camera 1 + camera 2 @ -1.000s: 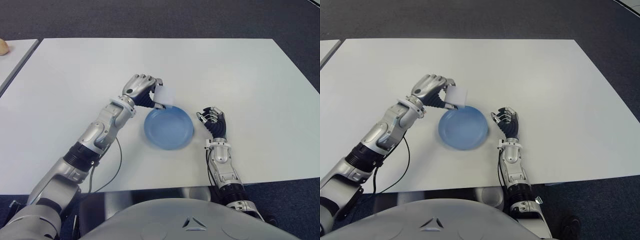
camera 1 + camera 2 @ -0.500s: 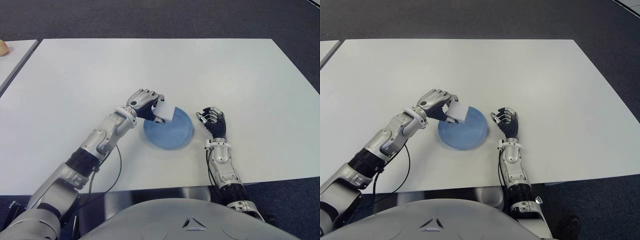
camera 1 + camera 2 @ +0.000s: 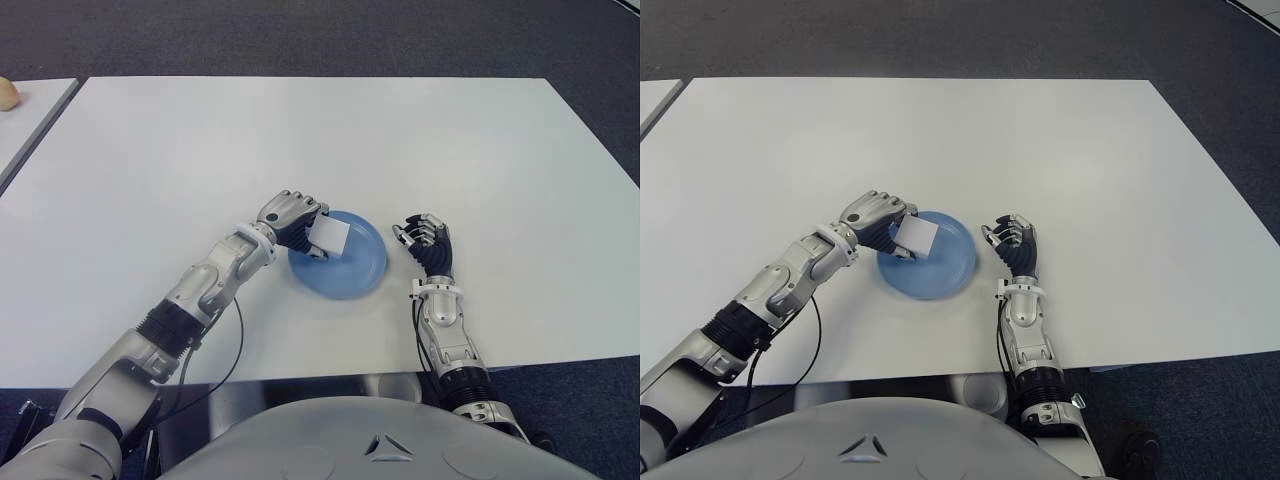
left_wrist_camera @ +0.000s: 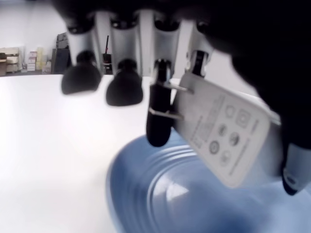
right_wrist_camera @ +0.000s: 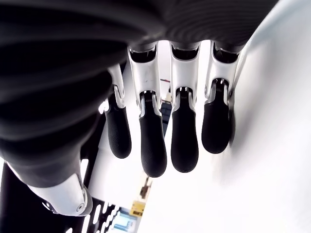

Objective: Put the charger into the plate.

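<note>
Charger (image 3: 328, 238): white, flat-sided block with two metal prongs and small printed markings on one face, seen close in the left wrist view (image 4: 221, 138); held above the far-left part of the plate, tilted, prongs pointing back toward the fingers; whether it touches the plate cannot be told. Left hand (image 3: 290, 216): at the left rim of the plate, fingers curled around the charger, thumb on one side and the dark fingertips (image 4: 158, 127) on the other; forearm runs back toward the robot's left across the table, a thin black cable hanging below it. Plate (image 3: 355, 275): round, blue, shallow, with ringed grooves inside, lying flat on the table near the front centre. Right hand (image 3: 427, 240): just to the right of the plate, apart from it, idle; its four dark-tipped fingers (image 5: 153, 143) hang side by side, loosely bent, with nothing between them. Table (image 3: 400, 140): white, rectangular, its far part bare. Floor (image 3: 300, 35): dark carpet beyond the far edge.
</note>
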Motion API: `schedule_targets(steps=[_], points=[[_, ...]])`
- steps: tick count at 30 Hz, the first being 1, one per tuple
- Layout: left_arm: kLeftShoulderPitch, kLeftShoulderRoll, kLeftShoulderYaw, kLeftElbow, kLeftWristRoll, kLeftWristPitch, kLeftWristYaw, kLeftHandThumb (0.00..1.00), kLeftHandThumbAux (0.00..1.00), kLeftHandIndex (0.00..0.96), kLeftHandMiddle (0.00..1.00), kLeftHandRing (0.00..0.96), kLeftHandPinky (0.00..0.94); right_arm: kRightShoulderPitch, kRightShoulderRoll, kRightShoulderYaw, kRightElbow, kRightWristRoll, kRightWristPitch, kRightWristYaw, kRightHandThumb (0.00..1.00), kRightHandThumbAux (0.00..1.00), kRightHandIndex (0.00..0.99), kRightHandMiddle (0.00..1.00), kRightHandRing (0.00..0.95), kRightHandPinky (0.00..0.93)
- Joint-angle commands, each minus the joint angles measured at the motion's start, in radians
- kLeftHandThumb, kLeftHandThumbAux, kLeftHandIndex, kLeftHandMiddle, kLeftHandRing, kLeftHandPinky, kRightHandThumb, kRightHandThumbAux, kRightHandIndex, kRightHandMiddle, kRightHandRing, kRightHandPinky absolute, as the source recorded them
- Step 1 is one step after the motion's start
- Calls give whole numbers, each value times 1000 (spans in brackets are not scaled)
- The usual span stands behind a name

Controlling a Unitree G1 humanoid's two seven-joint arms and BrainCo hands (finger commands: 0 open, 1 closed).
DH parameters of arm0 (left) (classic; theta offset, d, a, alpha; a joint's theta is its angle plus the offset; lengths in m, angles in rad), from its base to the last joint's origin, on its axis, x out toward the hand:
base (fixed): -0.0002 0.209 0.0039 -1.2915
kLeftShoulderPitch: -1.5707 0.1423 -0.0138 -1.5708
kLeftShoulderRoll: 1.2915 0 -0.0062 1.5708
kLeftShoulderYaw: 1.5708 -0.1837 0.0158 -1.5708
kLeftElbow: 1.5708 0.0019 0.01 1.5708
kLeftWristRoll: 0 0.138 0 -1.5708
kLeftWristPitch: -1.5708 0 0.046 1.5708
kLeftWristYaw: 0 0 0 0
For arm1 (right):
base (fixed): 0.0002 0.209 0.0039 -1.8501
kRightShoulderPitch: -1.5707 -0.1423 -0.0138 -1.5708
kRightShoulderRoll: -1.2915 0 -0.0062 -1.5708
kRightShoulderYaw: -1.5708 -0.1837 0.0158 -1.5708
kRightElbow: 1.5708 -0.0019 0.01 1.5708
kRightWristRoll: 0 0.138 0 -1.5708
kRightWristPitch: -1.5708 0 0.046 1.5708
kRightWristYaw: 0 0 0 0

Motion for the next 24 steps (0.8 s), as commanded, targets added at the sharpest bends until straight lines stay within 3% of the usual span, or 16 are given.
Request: schedule_targets(steps=[1, 11, 15, 21, 22, 24], points=[[20, 1, -12, 20, 26, -4, 4, 846, 666, 400, 570, 731, 674, 6, -3, -4, 8, 5, 15, 4, 704, 733, 427, 571, 585, 589], [9, 7, -23, 60, 64, -54, 51, 837, 668, 386, 570, 646, 594, 1, -4, -7, 14, 3, 14, 1, 705, 732, 427, 575, 590, 598], [-1, 11, -31, 81, 85, -80, 83, 839, 662, 423, 502, 612, 570, 0, -3, -6, 15, 0, 12, -3, 704, 732, 428, 577, 591, 598], [-9, 16, -42, 93, 122, -96, 112, 924, 623, 261, 486, 520, 492, -1, -3, -6, 17, -2, 14, -5, 704, 732, 428, 576, 590, 596], [-9, 17, -42, 92, 127, -98, 114, 787, 584, 242, 474, 498, 478, -1, -4, -6, 17, -2, 14, -5, 704, 732, 427, 576, 590, 596], [-10, 19, -43, 92, 131, -106, 118, 650, 558, 214, 440, 454, 442, -2, -4, -6, 20, -1, 11, -5, 704, 732, 427, 575, 589, 595]])
